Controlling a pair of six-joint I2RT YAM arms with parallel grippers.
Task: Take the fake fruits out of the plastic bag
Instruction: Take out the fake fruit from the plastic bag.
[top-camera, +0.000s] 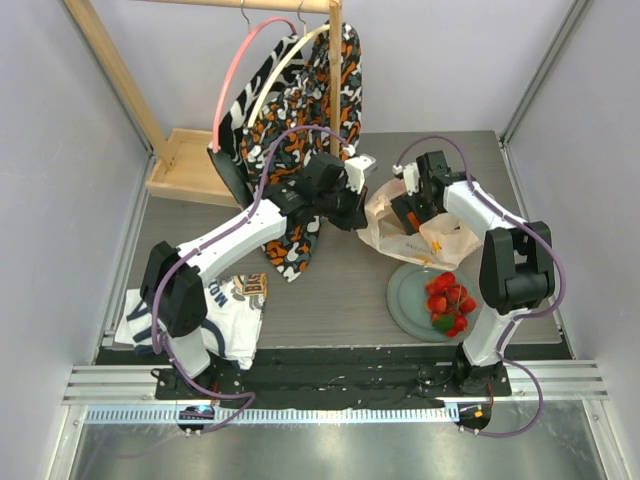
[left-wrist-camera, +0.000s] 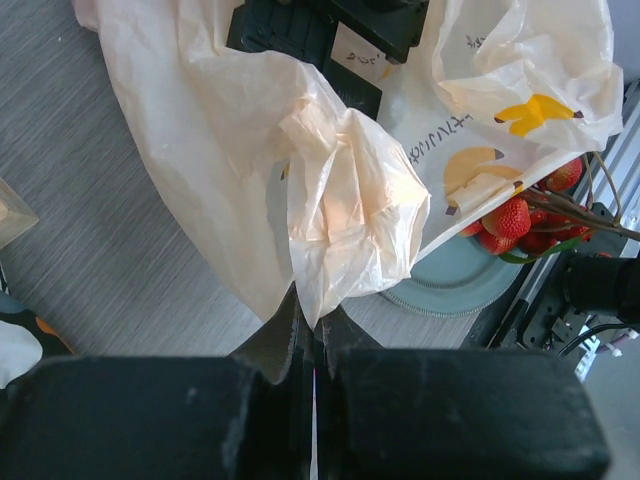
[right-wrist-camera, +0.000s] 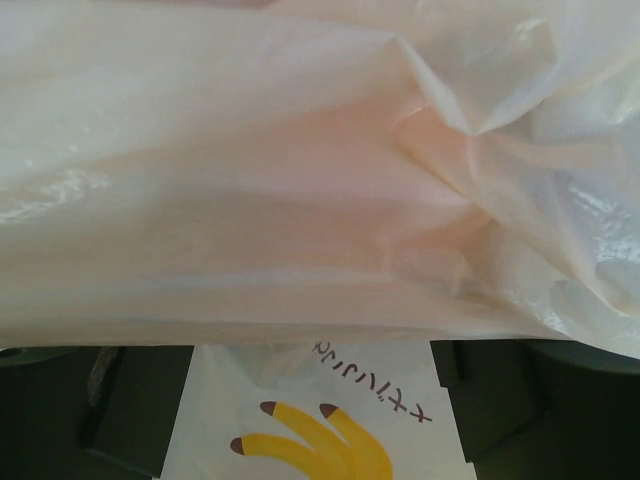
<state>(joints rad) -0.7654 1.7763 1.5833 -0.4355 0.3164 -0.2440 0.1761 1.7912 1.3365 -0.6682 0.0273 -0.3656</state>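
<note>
Left claw (left-wrist-camera: 310, 335), pressed together, is pinching a bunched fold of the plastic bag (left-wrist-camera: 340, 190). Right claw (right-wrist-camera: 315, 400), fingers spread, is standing over the bag's printed face and gripping nothing. The bag is lying on the counter (top-camera: 340, 300) at about 2 o'clock from centre. Its edge is overlapping the plate (top-camera: 402, 300) at its 5 o'clock, where the red berry cluster (top-camera: 448, 300) is resting. Other fruits are hidden. Risk: the thin film slipping or tearing at the pinch, or a pull dragging the berries off the plate.
</note>
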